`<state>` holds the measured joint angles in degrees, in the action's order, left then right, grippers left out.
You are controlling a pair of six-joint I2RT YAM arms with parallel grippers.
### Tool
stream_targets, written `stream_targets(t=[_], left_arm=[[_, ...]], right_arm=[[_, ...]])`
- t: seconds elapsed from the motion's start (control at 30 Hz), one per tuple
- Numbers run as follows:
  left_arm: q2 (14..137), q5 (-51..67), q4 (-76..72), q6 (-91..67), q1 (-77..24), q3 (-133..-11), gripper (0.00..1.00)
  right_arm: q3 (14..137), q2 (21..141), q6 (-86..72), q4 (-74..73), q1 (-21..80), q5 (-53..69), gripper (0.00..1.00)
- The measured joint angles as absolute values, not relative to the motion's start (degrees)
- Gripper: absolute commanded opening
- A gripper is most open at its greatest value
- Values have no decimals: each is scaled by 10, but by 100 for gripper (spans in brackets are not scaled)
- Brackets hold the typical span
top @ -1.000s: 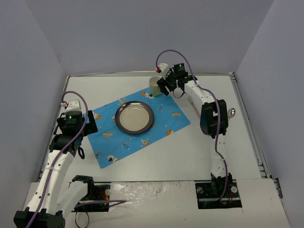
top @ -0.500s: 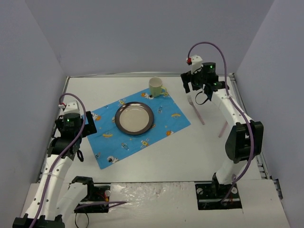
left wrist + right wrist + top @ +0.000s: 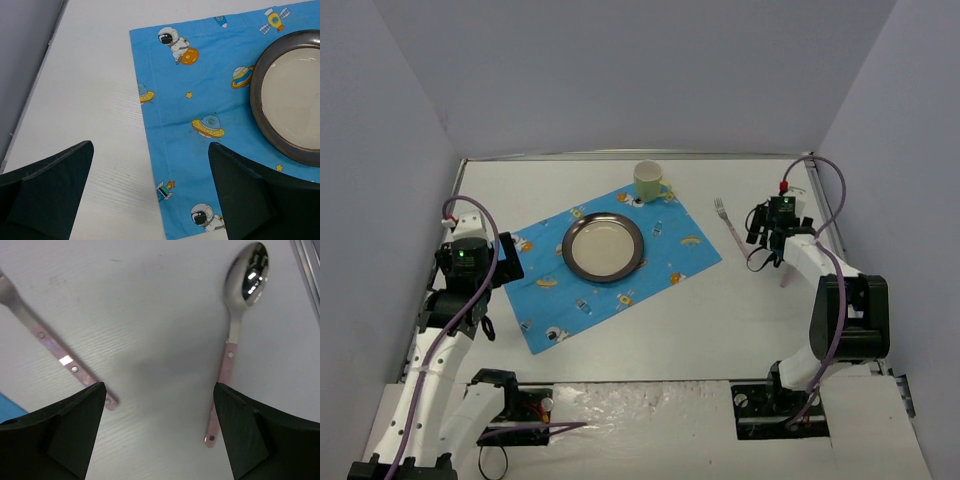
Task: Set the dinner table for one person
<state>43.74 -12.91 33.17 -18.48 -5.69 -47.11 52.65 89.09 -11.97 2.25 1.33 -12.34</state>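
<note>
place: robot lab cell | signs: lavender panels [image 3: 620, 70] wall the dinner table [image 3: 720, 320] — left arm [image 3: 468, 265] and right arm [image 3: 847, 310] bolted on

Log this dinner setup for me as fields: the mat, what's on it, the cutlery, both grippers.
Mat: blue space-print cloth placemat, angled on white tabletop
On mat: dark-rimmed round plate at centre; cream mug at far corner
Cutlery: pink-handled fork and pink-handled spoon, on bare tabletop right of mat
Left gripper: open, empty, over mat's edge
Right gripper: open, empty, above the gap between fork and spoon
</note>
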Motion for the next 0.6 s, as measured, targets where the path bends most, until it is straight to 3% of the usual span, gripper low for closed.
stream_targets(t=[0.6], left_arm=[[413, -121, 332, -185, -68, -471, 97]], right_arm=[[431, 835, -210, 40, -94, -123, 74]])
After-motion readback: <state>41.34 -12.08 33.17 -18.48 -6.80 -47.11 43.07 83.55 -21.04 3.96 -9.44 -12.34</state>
